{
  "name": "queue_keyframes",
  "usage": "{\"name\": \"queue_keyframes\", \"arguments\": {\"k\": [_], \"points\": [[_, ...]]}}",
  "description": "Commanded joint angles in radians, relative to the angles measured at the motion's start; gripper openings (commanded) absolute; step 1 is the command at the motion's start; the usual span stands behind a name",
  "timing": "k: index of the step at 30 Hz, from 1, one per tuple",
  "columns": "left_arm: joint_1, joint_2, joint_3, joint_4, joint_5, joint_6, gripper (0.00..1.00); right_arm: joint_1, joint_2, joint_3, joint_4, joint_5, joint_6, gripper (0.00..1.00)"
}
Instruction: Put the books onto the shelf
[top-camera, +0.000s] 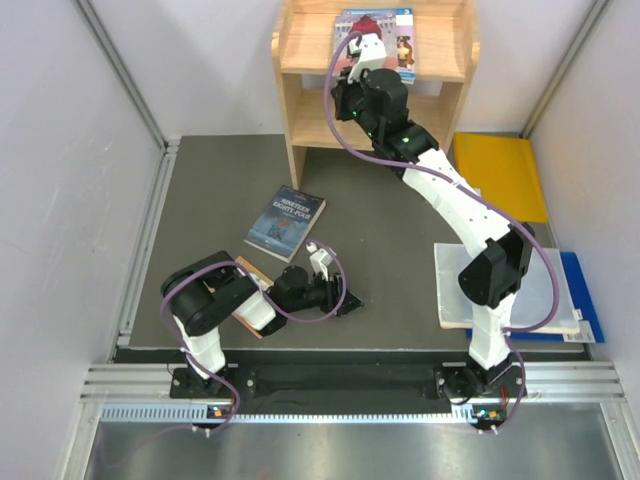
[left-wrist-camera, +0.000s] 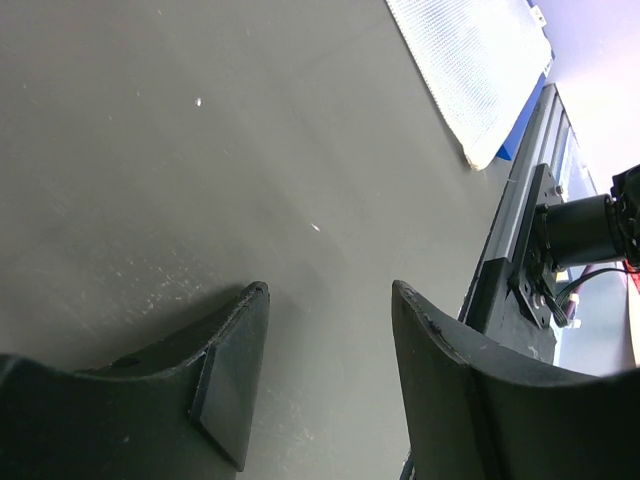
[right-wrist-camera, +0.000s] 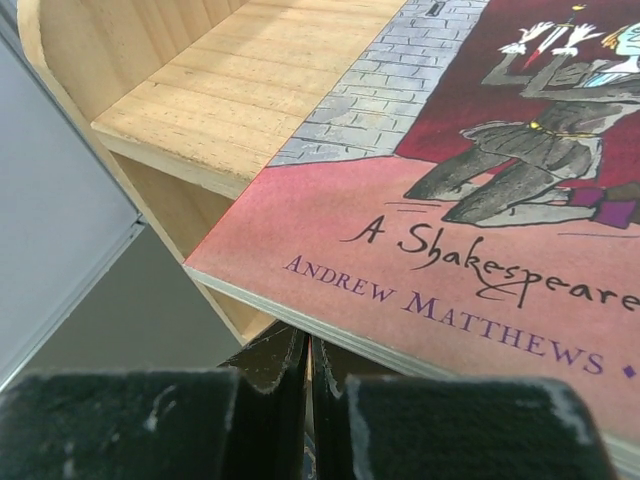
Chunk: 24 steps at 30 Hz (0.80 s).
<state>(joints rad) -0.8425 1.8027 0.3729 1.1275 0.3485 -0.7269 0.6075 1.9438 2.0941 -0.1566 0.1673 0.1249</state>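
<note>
At the near left of the counter (top-camera: 400, 240), the left hand (left-wrist-camera: 328, 300) lies low over the grey surface, fingers spread and grasping nothing. The dark blue "Nineteen Eighty-Four" book (top-camera: 286, 222) lies flat just beyond it. Far across, the right hand (right-wrist-camera: 308, 345) is clenched empty, fingers pressed together, at the near edge of the pink-covered book (right-wrist-camera: 420, 260). That book lies flat on the top tier of the shelf (top-camera: 310, 50), its corner overhanging.

The dark blue book (top-camera: 286, 222), left of centre in the top view, carries the cover title "NINETEEN EIGHTY-FOUR". In the right wrist view, the pink-covered book (right-wrist-camera: 450, 270) reads "A Shakespeare" in script, cut off at the right edge, with "ANDREW MATTHEWS" in capitals below.
</note>
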Motion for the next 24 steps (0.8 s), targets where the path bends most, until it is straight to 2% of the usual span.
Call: {"name": "queue_keyframes", "arguments": {"k": [1, 10, 14, 16, 17, 18, 20, 21, 23, 24], "points": [[-0.004, 0.021, 0.014, -0.021, 0.009, 0.017, 0.58, -0.037, -0.06, -0.023, 0.066, -0.015, 0.013, 0.0], [-0.004, 0.027, 0.029, -0.032, 0.024, 0.027, 0.57, -0.037, -0.147, -0.202, 0.097, -0.121, 0.05, 0.0], [-0.004, -0.067, 0.081, -0.161, 0.026, 0.087, 0.54, -0.031, -0.25, -0.337, 0.12, -0.199, 0.07, 0.0], [-0.004, -0.142, 0.112, -0.325, 0.004, 0.16, 0.52, -0.022, -0.299, -0.428, 0.135, -0.216, 0.062, 0.0], [-0.003, -0.225, 0.165, -0.41, -0.047, 0.19, 0.47, -0.015, -0.353, -0.454, 0.135, -0.215, 0.047, 0.0], [-0.003, -0.268, 0.199, -0.563, -0.072, 0.257, 0.45, -0.014, -0.382, -0.485, 0.14, -0.212, 0.041, 0.0], [-0.001, -0.375, 0.32, -0.72, -0.161, 0.326, 0.38, -0.012, -0.474, -0.561, 0.149, -0.201, 0.024, 0.0], [0.005, -0.403, 0.364, -0.856, -0.198, 0.38, 0.29, -0.014, -0.503, -0.581, 0.149, -0.187, 0.013, 0.0], [0.016, -0.459, 0.484, -0.949, -0.287, 0.426, 0.19, -0.014, -0.586, -0.624, 0.149, -0.141, -0.013, 0.0], [0.038, -0.47, 0.518, -0.984, -0.305, 0.452, 0.07, -0.014, -0.609, -0.635, 0.17, -0.126, -0.024, 0.0]]}}
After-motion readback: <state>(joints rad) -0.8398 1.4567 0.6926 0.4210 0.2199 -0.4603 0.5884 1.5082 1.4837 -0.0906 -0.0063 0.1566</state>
